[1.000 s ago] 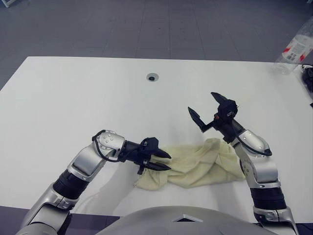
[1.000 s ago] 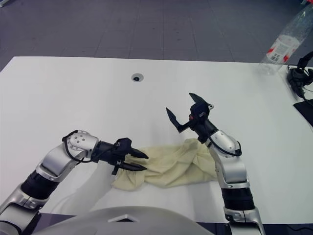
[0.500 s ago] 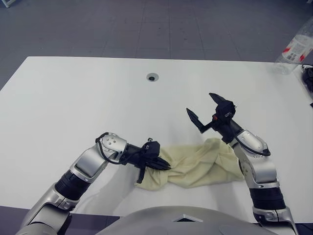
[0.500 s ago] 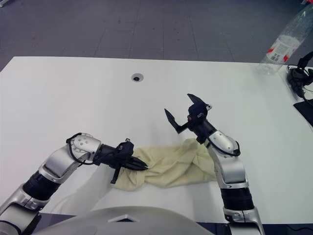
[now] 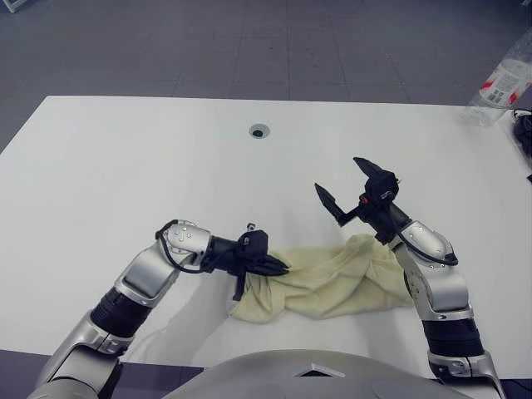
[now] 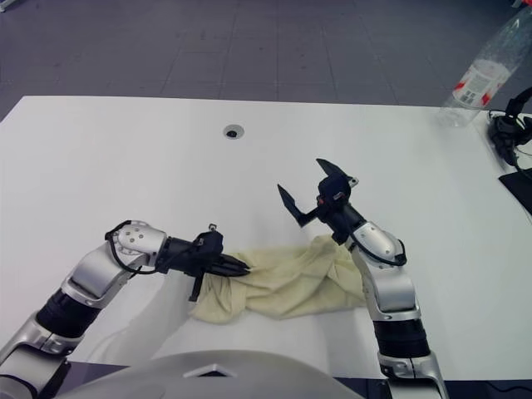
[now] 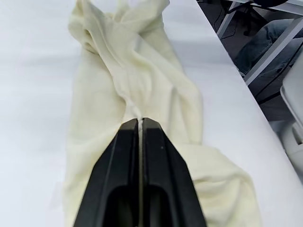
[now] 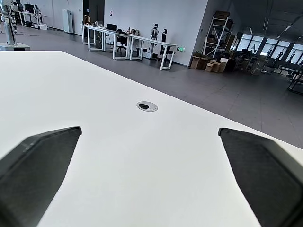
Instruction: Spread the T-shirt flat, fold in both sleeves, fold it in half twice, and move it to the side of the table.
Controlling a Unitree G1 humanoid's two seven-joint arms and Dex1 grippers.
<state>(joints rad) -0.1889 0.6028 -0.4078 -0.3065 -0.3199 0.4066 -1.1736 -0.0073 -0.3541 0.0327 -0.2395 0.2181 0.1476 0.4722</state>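
A pale yellow T-shirt (image 5: 332,283) lies crumpled in a long bunch near the front edge of the white table (image 5: 125,166). My left gripper (image 5: 281,268) is at the bunch's left end, shut on a fold of the T-shirt (image 7: 142,61); in the left wrist view its fingers (image 7: 156,156) are pressed together with cloth at their tips. Above and just behind the right end of the bunch, my right gripper (image 5: 339,176) is held off the table, wide open, with nothing between its fingers (image 8: 38,165).
A round cable hole (image 5: 259,130) sits in the table's far middle. A clear plastic bottle (image 5: 503,79) stands at the far right corner, with black cables (image 6: 503,129) beside it at the right edge. Bare tabletop stretches to the left and behind the shirt.
My left gripper went from open to shut on the shirt's left end and has drawn that fold up slightly. The right gripper drifted a little to the left, still open.
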